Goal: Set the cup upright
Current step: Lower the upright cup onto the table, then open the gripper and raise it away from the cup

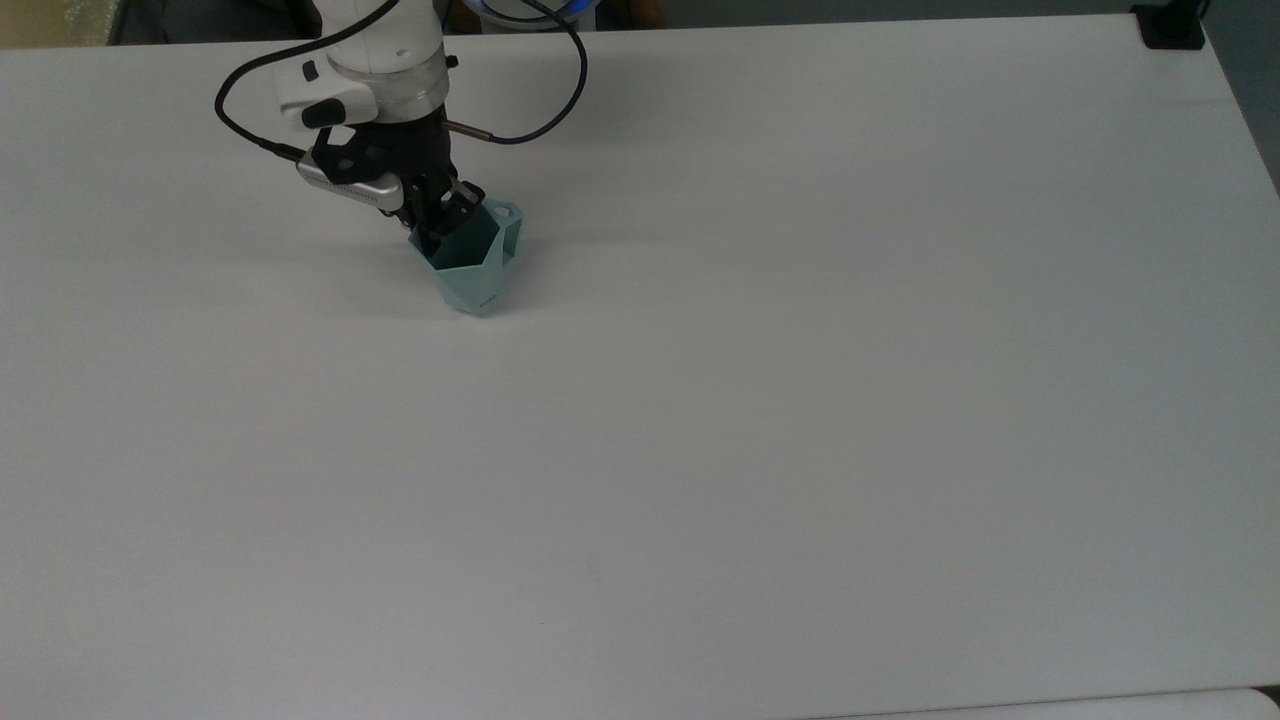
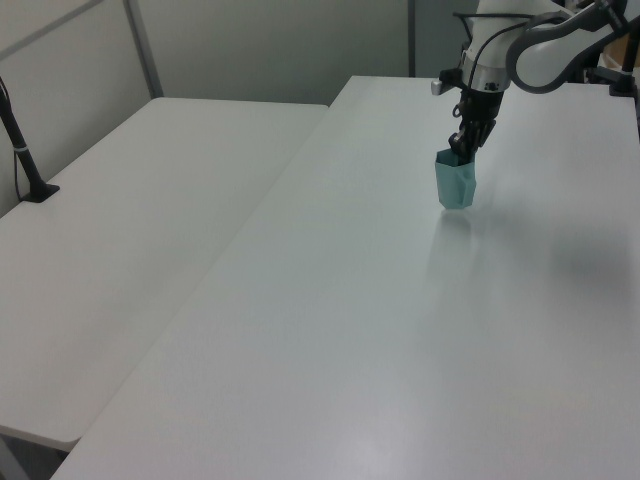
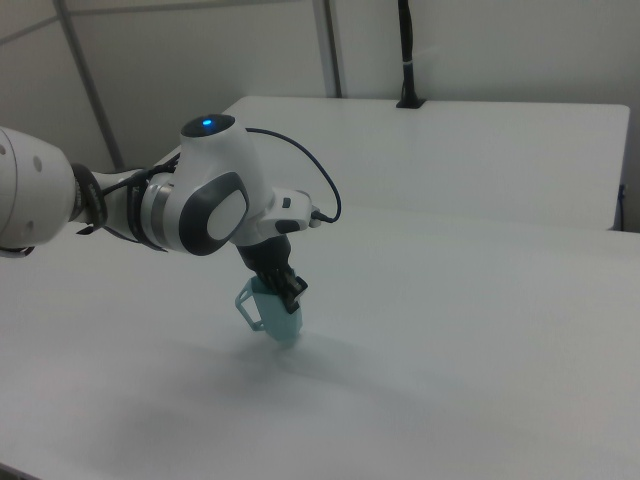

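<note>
While gripping cup (image 1: 470,262), hand (image 1: 440,215) angled.

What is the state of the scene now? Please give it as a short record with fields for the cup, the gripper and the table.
cup: pale teal faceted cup, mouth up, narrow base down at the table surface
cup handle: at the rim, toward the top view's right
gripper: gripper shut on the cup's rim wall, one finger inside the mouth, one outside
contact: whether the base touches the table cannot be told for sure
table: white table
task status: cup about upright, not yet released
</note>
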